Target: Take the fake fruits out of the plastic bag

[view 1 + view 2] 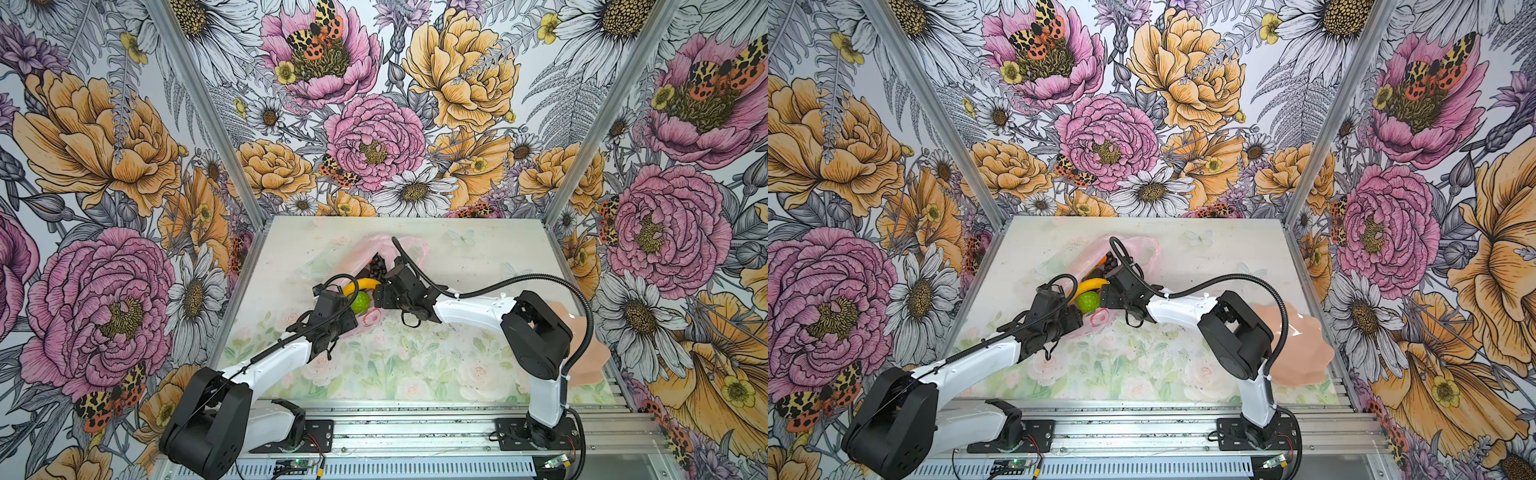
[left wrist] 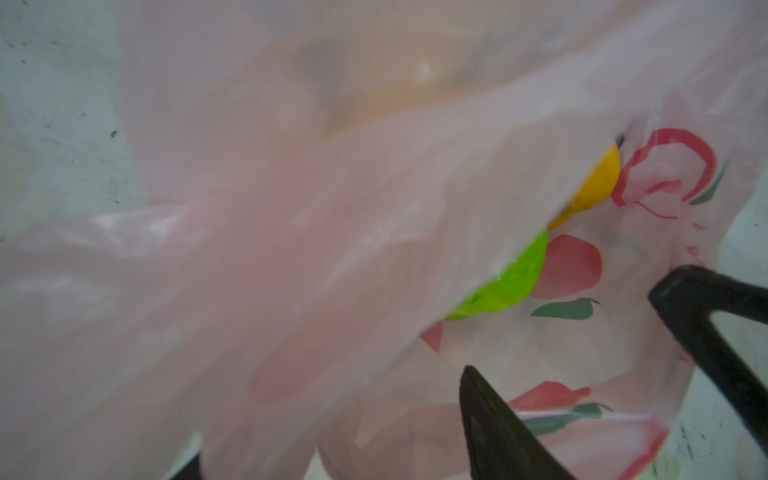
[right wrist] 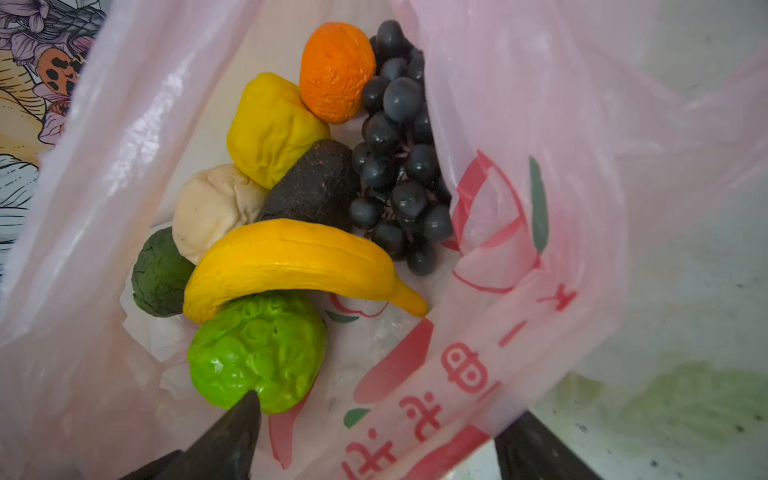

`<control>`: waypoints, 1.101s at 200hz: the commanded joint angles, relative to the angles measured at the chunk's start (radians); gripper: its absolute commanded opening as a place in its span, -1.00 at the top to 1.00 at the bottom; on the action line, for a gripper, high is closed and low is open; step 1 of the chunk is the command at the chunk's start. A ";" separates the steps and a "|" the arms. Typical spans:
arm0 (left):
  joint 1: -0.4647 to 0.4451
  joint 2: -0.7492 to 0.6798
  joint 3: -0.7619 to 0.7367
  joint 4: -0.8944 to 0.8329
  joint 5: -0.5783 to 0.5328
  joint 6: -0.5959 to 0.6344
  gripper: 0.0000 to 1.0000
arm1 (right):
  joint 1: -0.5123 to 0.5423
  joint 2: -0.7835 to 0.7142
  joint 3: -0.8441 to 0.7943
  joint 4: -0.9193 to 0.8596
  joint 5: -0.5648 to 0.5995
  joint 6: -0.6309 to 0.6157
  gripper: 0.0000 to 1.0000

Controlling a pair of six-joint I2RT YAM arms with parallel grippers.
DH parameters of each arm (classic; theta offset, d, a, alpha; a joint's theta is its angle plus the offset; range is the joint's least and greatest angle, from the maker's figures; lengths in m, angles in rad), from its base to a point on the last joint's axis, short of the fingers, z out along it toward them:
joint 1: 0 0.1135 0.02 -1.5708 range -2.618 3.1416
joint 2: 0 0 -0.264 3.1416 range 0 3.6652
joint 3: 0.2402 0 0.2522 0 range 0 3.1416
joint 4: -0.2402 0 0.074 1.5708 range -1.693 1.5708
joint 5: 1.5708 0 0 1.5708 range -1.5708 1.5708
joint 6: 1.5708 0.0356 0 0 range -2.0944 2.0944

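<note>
The plastic bag (image 1: 409,249) (image 3: 540,137) lies at the middle back of the table, mouth facing the arms. Inside it I see a banana (image 3: 291,262), a bumpy green citrus (image 3: 257,349), a grape bunch (image 3: 399,158), an avocado (image 3: 316,187), an orange (image 3: 334,70), a yellow citrus (image 3: 272,129) and a cream pear (image 3: 212,210). My right gripper (image 3: 386,405) is open astride the bag's printed rim, one finger by the green citrus, the other outside. My left gripper (image 2: 332,415) is open at the mouth's other side, with pink film draped between its fingers.
A peach scalloped plate (image 1: 1304,345) sits at the table's right edge, partly behind my right arm (image 1: 469,307). A dark green fruit (image 3: 160,274) lies under the pear. The right gripper's finger (image 2: 706,328) shows in the left wrist view. Flowered walls close three sides.
</note>
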 commanded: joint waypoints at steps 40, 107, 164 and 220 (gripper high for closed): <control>0.106 -0.088 0.059 -0.131 -0.058 0.032 -0.69 | 0.004 -0.011 -0.101 0.030 0.061 -0.045 -0.13; 0.215 0.050 0.167 -0.141 -0.084 0.045 -0.76 | 0.009 -0.022 -0.140 0.046 0.083 -0.072 0.06; 0.271 0.091 0.208 -0.073 -0.021 0.058 -0.52 | 0.013 -0.033 -0.154 0.064 0.057 -0.094 0.06; 0.259 0.083 0.176 0.013 0.017 0.079 -0.01 | 0.013 -0.124 -0.189 0.064 0.058 -0.113 -0.34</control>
